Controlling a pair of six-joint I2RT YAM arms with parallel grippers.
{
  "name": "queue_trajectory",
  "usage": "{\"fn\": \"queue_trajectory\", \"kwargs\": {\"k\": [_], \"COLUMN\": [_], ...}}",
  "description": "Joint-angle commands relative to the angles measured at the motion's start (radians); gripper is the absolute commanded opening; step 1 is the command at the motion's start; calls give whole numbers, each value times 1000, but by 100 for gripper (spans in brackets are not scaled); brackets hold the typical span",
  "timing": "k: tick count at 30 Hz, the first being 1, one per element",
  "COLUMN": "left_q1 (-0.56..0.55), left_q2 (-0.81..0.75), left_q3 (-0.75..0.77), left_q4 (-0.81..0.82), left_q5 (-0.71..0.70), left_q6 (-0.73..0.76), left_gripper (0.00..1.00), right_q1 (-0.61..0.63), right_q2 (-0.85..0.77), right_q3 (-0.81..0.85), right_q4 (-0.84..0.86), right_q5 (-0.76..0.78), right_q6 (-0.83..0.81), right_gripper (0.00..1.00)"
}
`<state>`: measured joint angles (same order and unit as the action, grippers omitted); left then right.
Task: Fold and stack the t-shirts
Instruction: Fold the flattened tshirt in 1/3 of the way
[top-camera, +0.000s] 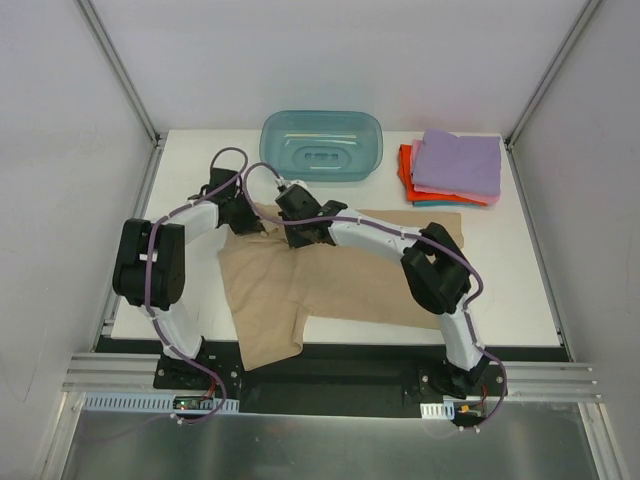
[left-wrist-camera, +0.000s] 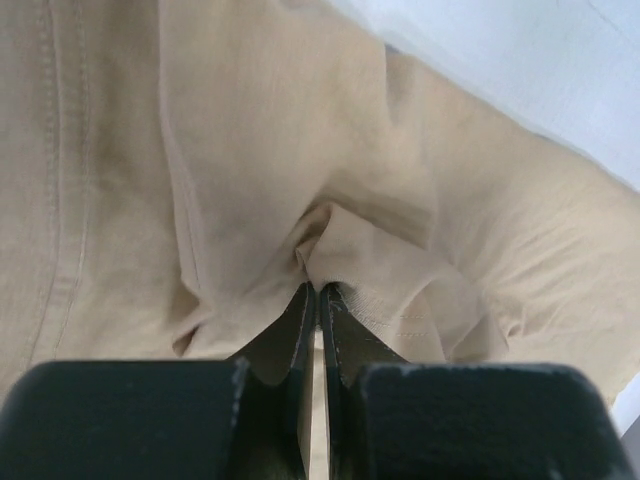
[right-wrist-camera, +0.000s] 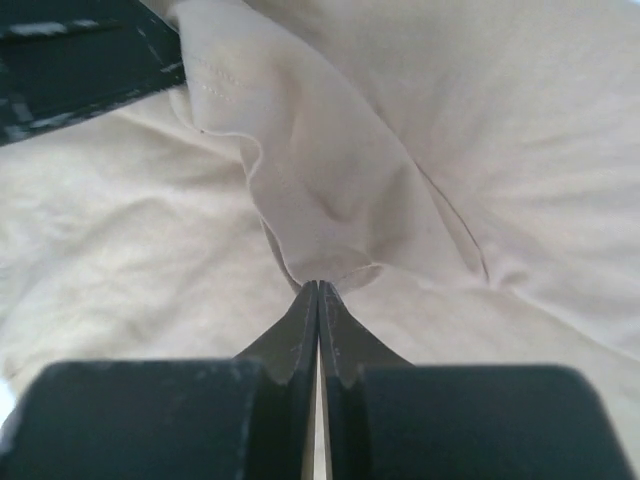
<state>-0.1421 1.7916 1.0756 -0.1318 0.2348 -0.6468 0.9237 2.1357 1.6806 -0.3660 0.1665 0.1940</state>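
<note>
1. Tan shirt (top-camera: 350, 290) lies on table (top-camera: 520, 290), mid-near. Long axis runs L–R, straight edge to the R, near-L flap droops over table's near edge.
2. L jaws & R jaws sit near each other at shirt's far-L edge, each clamped on a pinch of cloth.

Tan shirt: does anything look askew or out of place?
Yes. The tan shirt lies crooked and rumpled; its near-left corner droops past the front edge of the table. The left gripper and right gripper each pinch a fold of it.
</note>
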Motion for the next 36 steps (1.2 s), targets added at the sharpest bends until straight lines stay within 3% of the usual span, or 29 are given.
{"fn": "queue_trajectory", "kwargs": {"k": [1, 17, 27, 28, 30, 31, 32, 33, 34, 35, 36], "left_q1": [10, 6, -17, -17, -27, -30, -30, -30, -30, -30, -30], "left_q2": [-107, -437, -543, -560, -612, -629, -643, -673, -685, -707, -718], "left_q3": [-52, -391, -439, -442, -445, -451, -451, -453, -448, -444, -436], "left_q4": [-3, -75, -184, -192, -218, -226, -236, -244, -261, -268, -276], "left_q5": [3, 15, -34, -34, -38, -41, -46, -48, -55, -63, -61], "left_q6": [-17, -88, -88, -82, -80, -76, -76, -74, -71, -71, -70], "left_gripper": [0, 0, 0, 2, 16, 26, 46, 56, 71, 88, 96], "right_q1": [9, 12, 10, 12, 12, 12, 10, 12, 10, 10, 6], "right_q2": [-164, -267, -313, -315, -322, -329, -333, -348, -359, -368, -391], "right_q3": [-65, -196, -286, -291, -302, -308, -315, -318, -320, -320, -323], "right_q4": [-25, -94, -86, -85, -83, -80, -82, -82, -93, -103, -112], "right_q5": [-44, -203, -277, -295, -330, -337, -337, -320, -302, -280, -254], "right_q6": [-36, -93, -71, -70, -68, -65, -65, -67, -67, -65, -65], "right_gripper": [1, 1, 3, 7, 10, 17, 24, 34, 56, 70, 87]}}
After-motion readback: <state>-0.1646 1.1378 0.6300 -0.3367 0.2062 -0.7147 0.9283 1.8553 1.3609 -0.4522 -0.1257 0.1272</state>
